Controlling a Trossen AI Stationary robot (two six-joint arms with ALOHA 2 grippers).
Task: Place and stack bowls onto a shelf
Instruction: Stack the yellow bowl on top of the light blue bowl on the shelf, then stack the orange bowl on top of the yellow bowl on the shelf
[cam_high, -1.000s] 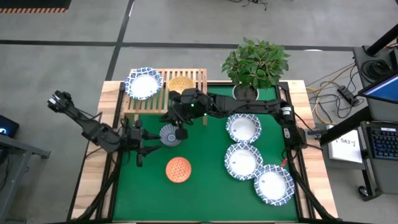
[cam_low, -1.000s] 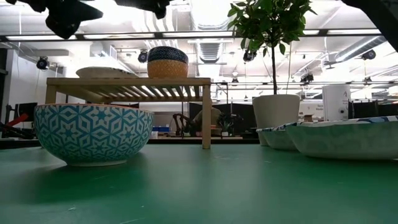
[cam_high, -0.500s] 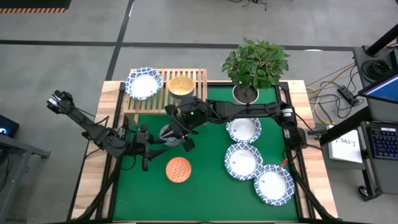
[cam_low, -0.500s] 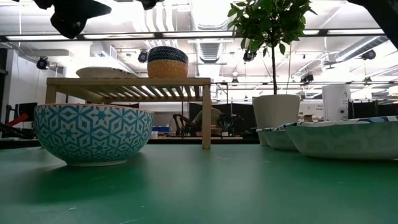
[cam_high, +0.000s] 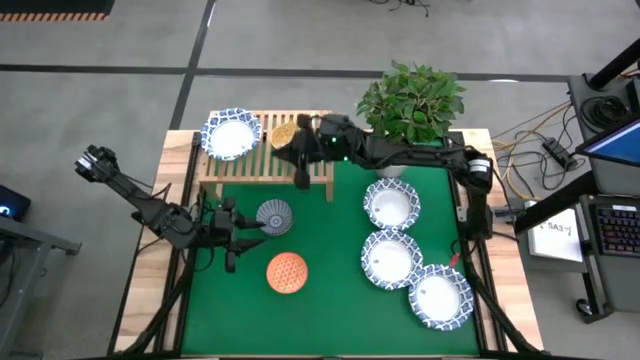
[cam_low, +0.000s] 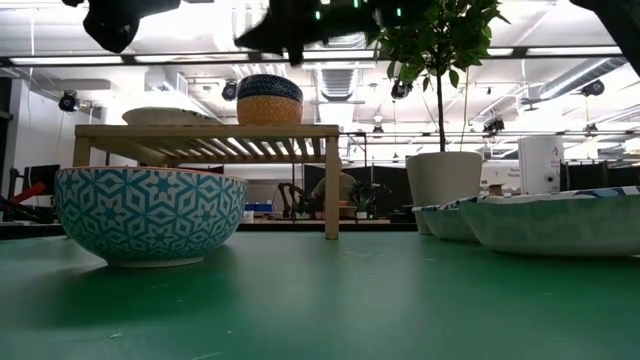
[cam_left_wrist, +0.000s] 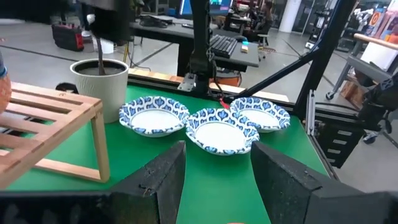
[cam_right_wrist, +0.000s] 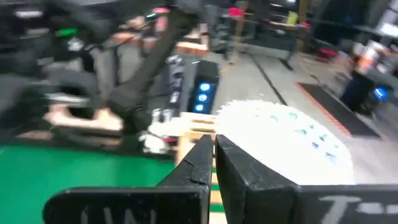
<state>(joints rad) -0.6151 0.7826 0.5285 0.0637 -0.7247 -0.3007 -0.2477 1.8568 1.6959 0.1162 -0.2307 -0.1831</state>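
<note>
The light-wood shelf (cam_high: 265, 150) stands at the table's far left. On it rest a white blue-rimmed bowl (cam_high: 231, 133) and a yellow-orange bowl (cam_high: 285, 133). The low view shows a dark blue band on top of that bowl (cam_low: 269, 100); I cannot tell if it is a second bowl. A light blue bowl (cam_high: 275, 215) and a red-orange bowl (cam_high: 287, 272) sit on the green mat. My right gripper (cam_high: 299, 165) hovers shut over the shelf's right part, beside the yellow-orange bowl. My left gripper (cam_high: 240, 236) is open, just left of the light blue bowl.
Three white blue-rimmed bowls (cam_high: 391, 205) (cam_high: 390, 257) (cam_high: 440, 296) lie in a row down the mat's right side. A potted plant (cam_high: 410, 100) stands at the far edge, right of the shelf. Green mat lies bare between the small bowls and the white ones.
My right gripper has left the spot over the light blue bowl. It swung quickly toward the far edge, ending over the shelf beside the yellow-orange bowl. The light blue bowl stayed where it was on the mat.
</note>
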